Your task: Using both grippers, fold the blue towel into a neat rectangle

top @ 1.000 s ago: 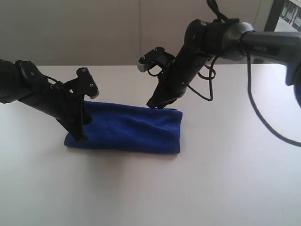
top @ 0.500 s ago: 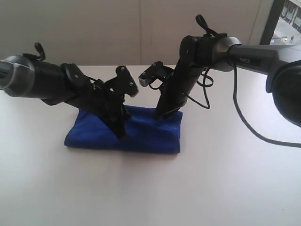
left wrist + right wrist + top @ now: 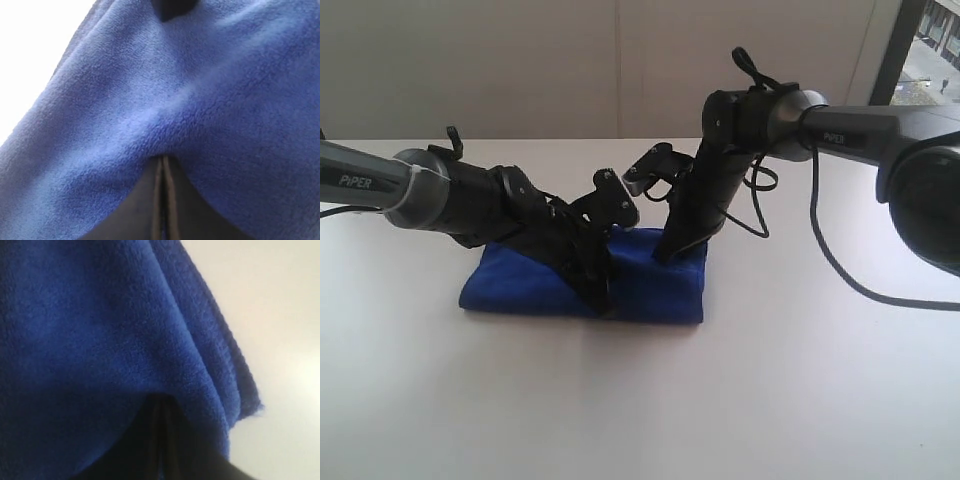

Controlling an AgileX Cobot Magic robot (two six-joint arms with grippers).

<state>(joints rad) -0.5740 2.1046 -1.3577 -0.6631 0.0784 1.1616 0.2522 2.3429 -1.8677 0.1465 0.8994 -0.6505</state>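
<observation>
A blue towel (image 3: 510, 290) lies as a long folded band on a white table (image 3: 640, 400), its long axis running side to side across the exterior view. I have both end effectors down on its right half. The left end effector (image 3: 603, 300) leans in from the left, with its tip on the cloth near the front edge, about mid-length. The right end effector (image 3: 665, 255) stands steeper, tip near the far edge towards the right end. The right is fully closed and the left nearly so — each wrist view shows jaws meeting in a thin line, pushed into the pile, no cloth visibly between them. The towel's left end lies free, well apart from both tips — I judge the left arm nearer for folding it across.
</observation>
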